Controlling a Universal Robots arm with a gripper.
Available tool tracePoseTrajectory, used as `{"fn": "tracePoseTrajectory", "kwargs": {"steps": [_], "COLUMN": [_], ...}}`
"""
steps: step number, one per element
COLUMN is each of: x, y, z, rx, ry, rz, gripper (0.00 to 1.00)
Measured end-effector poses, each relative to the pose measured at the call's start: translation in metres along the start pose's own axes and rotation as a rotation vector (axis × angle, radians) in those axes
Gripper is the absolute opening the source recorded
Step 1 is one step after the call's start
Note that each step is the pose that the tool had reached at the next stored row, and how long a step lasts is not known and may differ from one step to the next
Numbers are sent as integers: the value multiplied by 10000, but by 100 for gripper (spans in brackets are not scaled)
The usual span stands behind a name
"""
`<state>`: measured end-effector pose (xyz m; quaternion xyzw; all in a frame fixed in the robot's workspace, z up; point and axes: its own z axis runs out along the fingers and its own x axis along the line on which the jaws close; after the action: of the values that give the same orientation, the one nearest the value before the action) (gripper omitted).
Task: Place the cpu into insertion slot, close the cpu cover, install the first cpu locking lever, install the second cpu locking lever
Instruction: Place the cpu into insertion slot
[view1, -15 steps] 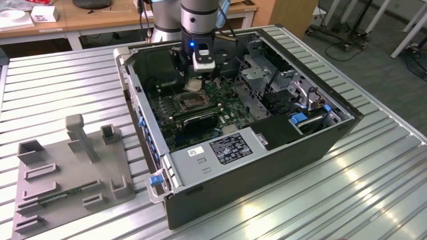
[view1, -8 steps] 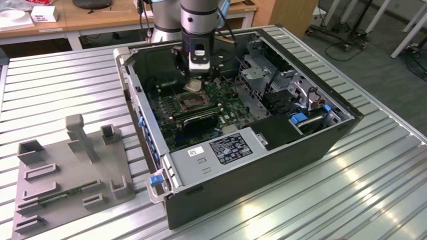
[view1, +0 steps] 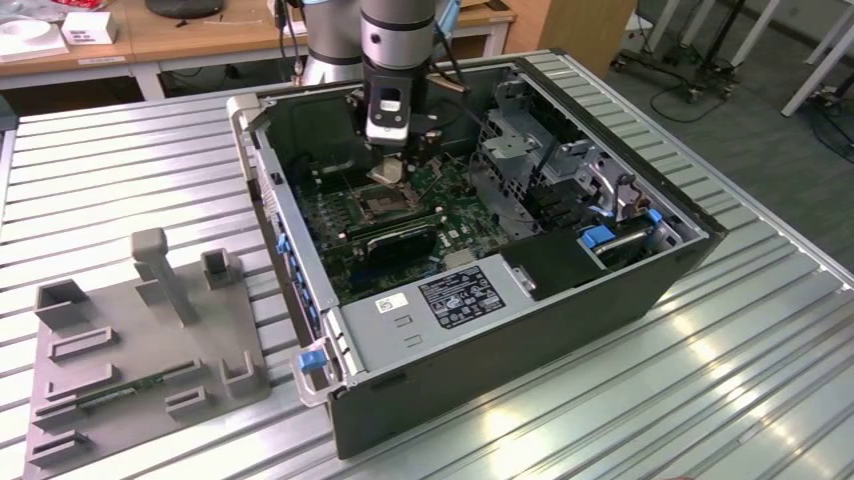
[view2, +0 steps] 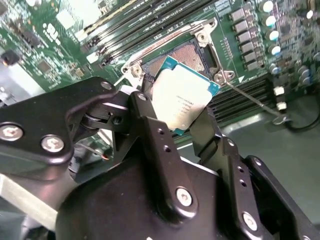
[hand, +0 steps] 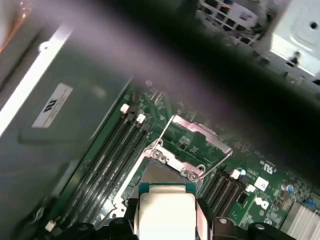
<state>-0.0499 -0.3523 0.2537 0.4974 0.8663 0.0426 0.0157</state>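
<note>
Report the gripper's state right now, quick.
Gripper: shut on the cpu, above the insertion slot, not seated.

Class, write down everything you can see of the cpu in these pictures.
The cpu is a small flat square chip: pale silvery metal face with print, teal-green rim. The gripper pinches it by opposite edges, tilted, above the open insertion slot, not yet seated in it.
</note>
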Motion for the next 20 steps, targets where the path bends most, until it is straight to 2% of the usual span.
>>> {"fn": "tracePoseTrajectory", "kwargs": {"steps": [6,13,15,20], "x": [0,0,1,0], "y": [0,0,0,-1], "z": [3,3,5,14], "rx": [-11,-11,-14,-26], "ry": [-92,-98,-109,-189], "rz": [957,1015,1144,2031], "gripper": [54,54,54,54]}}
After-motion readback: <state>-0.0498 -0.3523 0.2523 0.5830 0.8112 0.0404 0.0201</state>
